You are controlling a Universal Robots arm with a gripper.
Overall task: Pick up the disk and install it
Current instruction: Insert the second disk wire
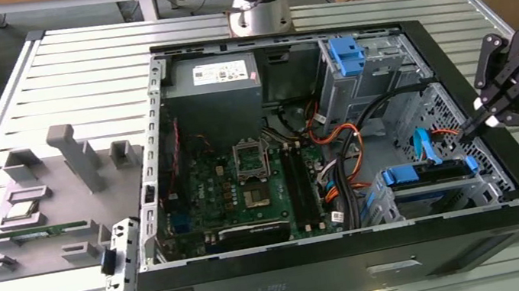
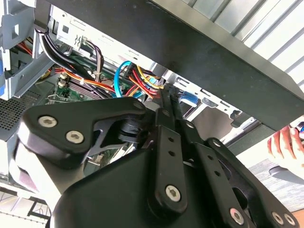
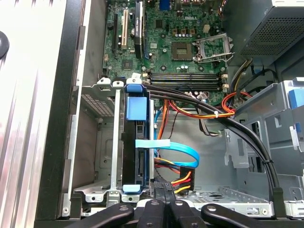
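The disk (image 1: 430, 172) sits edge-up in the lower drive cage at the exterior view's right of the open computer case, blue rails along its sides. In the first wrist view the disk (image 3: 138, 152) stands between the cage's metal walls, and a light-blue flat cable (image 3: 175, 151) runs to it. My gripper (image 1: 483, 121) hangs just inside the case's right wall, slightly above and to the right of the disk. Its fingers are shut, tips pressed together with nothing between them, as both wrist views show (image 3: 164, 195) (image 2: 167, 97). Whether the tips touch the cage I cannot tell.
Black, orange and red cables (image 3: 204, 107) cross the case beside the cage. A second drive cage (image 1: 360, 61) with a blue bracket, a grey power-supply box (image 1: 213, 75) and the motherboard (image 1: 244, 182) lie inside. A grey parts fixture (image 1: 51, 200) lies left. A person's hand (image 2: 285, 142) is beyond the case.
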